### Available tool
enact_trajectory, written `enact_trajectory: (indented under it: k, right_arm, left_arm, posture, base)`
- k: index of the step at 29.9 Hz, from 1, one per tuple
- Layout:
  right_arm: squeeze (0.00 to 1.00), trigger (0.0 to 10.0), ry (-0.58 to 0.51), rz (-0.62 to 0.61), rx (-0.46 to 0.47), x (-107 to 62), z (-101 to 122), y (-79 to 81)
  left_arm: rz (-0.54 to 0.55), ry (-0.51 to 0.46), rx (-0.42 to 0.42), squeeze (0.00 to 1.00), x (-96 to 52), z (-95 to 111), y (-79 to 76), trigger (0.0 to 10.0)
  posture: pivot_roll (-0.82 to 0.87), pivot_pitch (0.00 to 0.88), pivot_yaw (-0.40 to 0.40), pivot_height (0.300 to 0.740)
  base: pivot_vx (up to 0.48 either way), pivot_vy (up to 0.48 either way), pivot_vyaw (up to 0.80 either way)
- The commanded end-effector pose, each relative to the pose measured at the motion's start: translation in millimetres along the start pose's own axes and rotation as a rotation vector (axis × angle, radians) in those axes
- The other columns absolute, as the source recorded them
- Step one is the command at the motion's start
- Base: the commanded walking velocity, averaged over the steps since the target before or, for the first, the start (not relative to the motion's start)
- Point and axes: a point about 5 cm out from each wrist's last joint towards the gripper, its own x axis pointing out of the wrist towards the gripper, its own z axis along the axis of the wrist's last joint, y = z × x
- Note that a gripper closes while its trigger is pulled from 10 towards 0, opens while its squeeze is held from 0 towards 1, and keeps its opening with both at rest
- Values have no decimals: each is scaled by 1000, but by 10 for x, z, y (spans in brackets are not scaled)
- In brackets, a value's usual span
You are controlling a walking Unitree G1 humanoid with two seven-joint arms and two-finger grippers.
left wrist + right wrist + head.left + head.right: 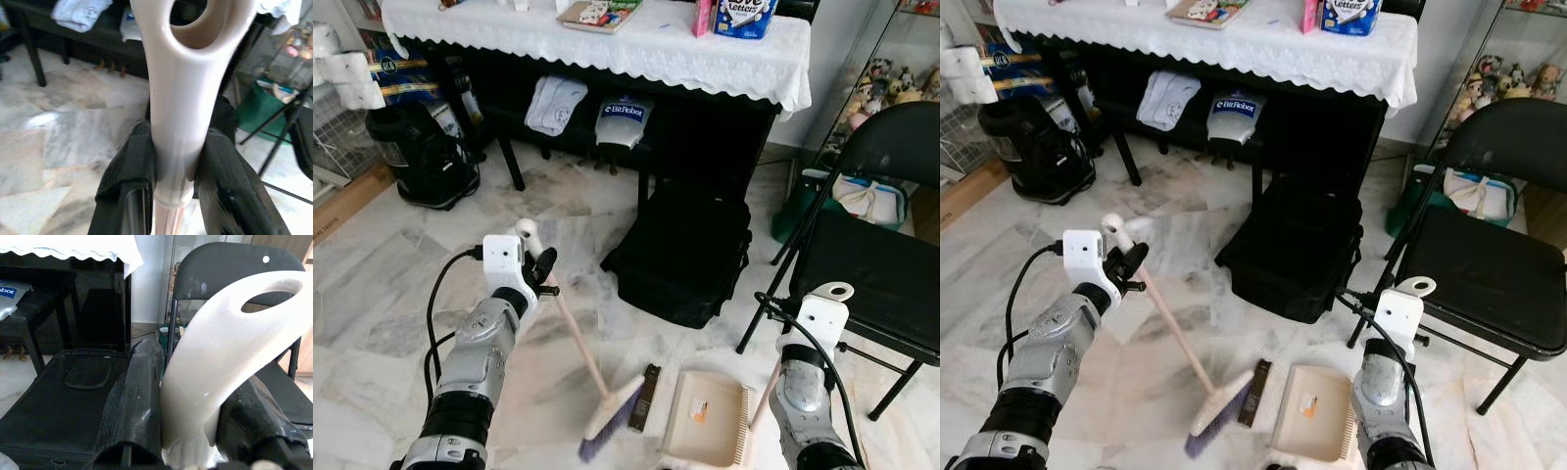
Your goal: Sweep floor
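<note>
Broom [579, 345]: 1, long axis diagonal, handle top up toward the left gripper [536, 264], shaft running down and to the robot's right, bristle head [612, 421] on the marble floor [401, 284] with purple tips along its lower-right side. Left gripper's 2 black fingers [128, 169] are clamped on the cream handle just below its hanging-hole end; left arm is bent, forearm raised forward, wrist tilted so the handle leans.

Dustpan [708, 418]: 1, cream, lying flat on the floor just right of the bristle head, open mouth facing the broom, comb teeth along its right edge. Its long handle [827, 304] rises up to the right, hole-end at top. Right gripper [188, 431] is clenched around that handle, 2 fingers either side; right forearm is near vertical, low in the eye views.

Between broom head and pan: 1 dark strip [647, 398] on the floor, identity unclear. Behind: 1 black bag [683, 250], 1 black folding chair [881, 255], 1 table with white lace cloth [607, 44].
</note>
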Motion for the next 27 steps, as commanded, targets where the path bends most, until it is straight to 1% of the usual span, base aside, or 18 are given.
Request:
enact_trajectory:
  k: [1, 6, 7, 8, 9, 10, 12, 13, 15, 16, 17, 18, 19, 20, 21, 24, 25, 27]
  right_arm:
    - [0, 10000, 15, 0, -10, -12, -29, -18]
    - [0, 10000, 13, -1, -10, -4, -23, -18]
    - [0, 10000, 13, 0, -9, 1, -19, -16]
    - [0, 10000, 13, 0, -9, 1, -19, -16]
    - [0, 10000, 12, 0, -9, 4, -17, -15]
    - [0, 10000, 13, 0, -9, 6, -16, -16]
    - [0, 10000, 13, 1, -9, 7, -16, -15]
    - [0, 10000, 13, 1, -9, 8, -15, -14]
    - [0, 10000, 13, 1, -9, 9, -14, -12]
    - [0, 10000, 13, 1, -9, 9, -13, -10]
    - [0, 10000, 13, 1, -9, 9, -13, -10]
    - [0, 10000, 13, 1, -8, 9, -13, -9]
    - [0, 10000, 13, 2, -8, 8, -14, -8]
    - [0, 10000, 14, 1, -8, 6, -16, -10]
    - [0, 10000, 15, 1, -9, 5, -19, -12]
    - [0, 10000, 15, 1, -9, 2, -21, -14]
    - [0, 10000, 16, 0, -9, 1, -23, -15]
    - [0, 10000, 17, 0, -8, 1, -23, -15]
  left_arm:
    - [-70, -36, -16, 0, 27, 131, -91, 10000]
    - [-131, -39, -50, 0, 29, 176, -183, 10000]
    - [-177, -47, -99, 0, 27, 236, -240, 10000]
    - [-177, -47, -99, 0, 27, 236, -240, 10000]
    - [-216, -55, -146, 0, 24, 294, -284, 10000]
    - [-239, -59, -170, 0, 21, 325, -310, 10000]
    - [-271, -63, -191, 0, 15, 367, -343, 10000]
    - [-283, -75, -182, 0, 13, 408, -357, 10000]
    - [-245, -112, -158, 0, 30, 470, -323, 10000]
    - [-174, -159, -149, 0, 49, 541, -243, 10000]
    - [-174, -159, -149, 0, 49, 541, -243, 10000]
    - [-90, -208, -136, 0, 60, 612, -143, 10000]
    - [-43, -235, -140, 0, 61, 651, -78, 10000]
    - [43, -272, -118, 0, 44, 714, 47, 10000]
    - [76, -281, -102, 0, 32, 729, 99, 10000]
    - [117, -282, -75, 0, 2, 737, 168, 10000]
    - [156, -268, -48, 0, -30, 689, 236, 10000]
    - [172, -257, -36, 0, -43, 658, 264, 10000]
  posture:
    - [94, 128, 39, 740]
    - [96, 128, 39, 740]
    - [96, 128, 39, 740]
    - [96, 128, 39, 740]
    - [97, 127, 38, 740]
    - [97, 126, 38, 740]
    - [99, 126, 38, 740]
    - [98, 125, 39, 740]
    - [99, 126, 39, 740]
    - [98, 126, 39, 740]
    - [98, 126, 39, 740]
    - [97, 126, 40, 740]
    - [97, 126, 40, 740]
    - [97, 126, 40, 740]
    - [98, 127, 41, 740]
    - [96, 129, 41, 740]
    - [98, 130, 41, 740]
    - [97, 130, 41, 740]
  base:
    - [0, 0, 0]
    - [0, 0, 0]
    - [0, 0, 0]
    - [0, 0, 0]
    - [0, 0, 0]
    - [0, 0, 0]
    - [0, 0, 0]
    - [0, 0, 0]
    - [0, 0, 0]
    - [0, 0, 0]
    - [0, 0, 0]
    - [0, 0, 0]
    - [0, 0, 0]
    - [0, 0, 0]
    - [0, 0, 0]
    - [0, 0, 0]
    - [0, 0, 0]
    - [0, 0, 0]
